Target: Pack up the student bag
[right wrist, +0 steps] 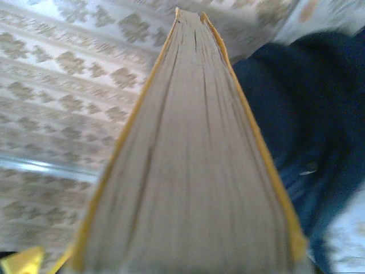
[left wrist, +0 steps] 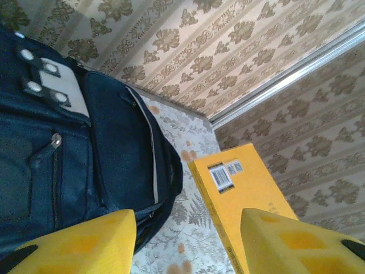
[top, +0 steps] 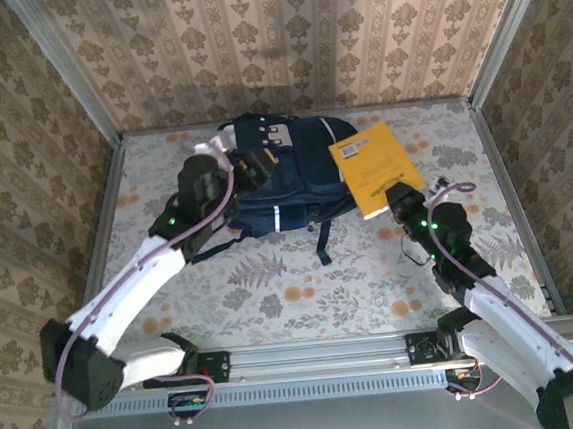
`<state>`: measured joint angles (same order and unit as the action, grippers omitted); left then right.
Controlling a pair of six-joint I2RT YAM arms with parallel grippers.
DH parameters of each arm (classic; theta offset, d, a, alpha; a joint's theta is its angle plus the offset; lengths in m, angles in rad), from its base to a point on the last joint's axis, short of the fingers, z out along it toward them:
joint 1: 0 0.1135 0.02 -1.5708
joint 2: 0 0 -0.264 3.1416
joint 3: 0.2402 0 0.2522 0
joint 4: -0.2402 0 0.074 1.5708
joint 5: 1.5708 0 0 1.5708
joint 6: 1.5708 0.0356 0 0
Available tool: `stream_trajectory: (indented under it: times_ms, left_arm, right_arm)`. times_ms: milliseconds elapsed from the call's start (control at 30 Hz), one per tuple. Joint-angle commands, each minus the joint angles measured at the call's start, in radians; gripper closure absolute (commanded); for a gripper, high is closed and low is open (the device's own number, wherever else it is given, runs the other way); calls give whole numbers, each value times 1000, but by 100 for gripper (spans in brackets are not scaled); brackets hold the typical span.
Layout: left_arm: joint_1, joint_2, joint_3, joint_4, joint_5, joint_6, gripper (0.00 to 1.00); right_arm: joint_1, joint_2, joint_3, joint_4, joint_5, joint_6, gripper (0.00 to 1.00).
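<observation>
Floral-print tabletop (top: 303,293), boxed in by patterned wallpaper (top: 281,34), carries the large dark navy striped fabric student bag (top: 284,190) at its far middle. Just right of the bag, the right gripper (top: 401,202) pinches a flat yellow paperback book (top: 375,167) by one edge, lifted. Over the bag's left side the left gripper (left wrist: 185,245) stands half open, empty. Held so, the book may pivot, slip, or jam on the bag's limp fabric. Dark loose straps (top: 321,240) trail on the bag's near side.

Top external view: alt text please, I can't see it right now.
The right end effector grips a yellow book by its near edge, beside the navy student bag on the table. The left end effector sits over the bag's left side.
</observation>
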<state>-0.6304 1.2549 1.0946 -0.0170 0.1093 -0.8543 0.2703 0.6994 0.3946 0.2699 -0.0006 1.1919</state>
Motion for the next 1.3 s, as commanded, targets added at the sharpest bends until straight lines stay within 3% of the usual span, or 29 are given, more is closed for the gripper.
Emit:
stream_trajectory:
  times_ms: [0,233,433,867,1000,1233,1267]
  left_arm:
    - [8,168,143,-158,112,155,43]
    - [-5,554,474,-193,239,178,38]
    - [-24,873,833,-286,355,179,38]
    - [-29,1243,1261,-396,322,168,46]
    - [-32,1289,1316,-385,325,154,57]
    - [-22,1308,1311,-435,299,168,90]
    - [-21,1297,1299,-449,291,184,98]
  right_arm:
    - [-75,-107,41,-270,-19,-150,100]
    - [-135,-218,47,-455,17,-260,100]
    - [-135,-244,24,-456,27,-283,100]
    - [-135,-237,-8,-389,23,-312,100]
    - [-136,-215,-39,-351,4,-293,100]
    - [-138,-204,-31,-352,-2,-300,100]
    - [-138,-204,-17,-361,-1,-312,100]
